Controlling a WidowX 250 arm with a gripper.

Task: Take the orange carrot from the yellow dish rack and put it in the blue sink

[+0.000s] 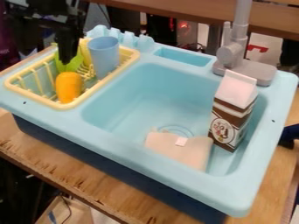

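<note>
Gripper and toy sink, seen at a slant from above. The black gripper (69, 60) hangs at the upper left of the view, over the yellow rack (65, 105); whether it is wide, narrow or holding something cannot be told. Nearest to it is the green toy (74, 65), which lies in the rack, partly hidden behind the gripper; contact between the two cannot be determined. Just in front of the green toy, the orange toy (69, 88) stands upright in the rack. The blue cup (104, 57) stands upright beside them, toward the basin. The rack occupies the left part of the light blue sink (134, 136). In the basin, to the right, a brown and white carton (232, 114) stands slightly tilted; near it, toward the front wall, lies a beige piece (175, 148) bearing a small white tag. The grey faucet (234, 54) rises at the rear right. The sink rests on a wooden table (100, 189).
</note>
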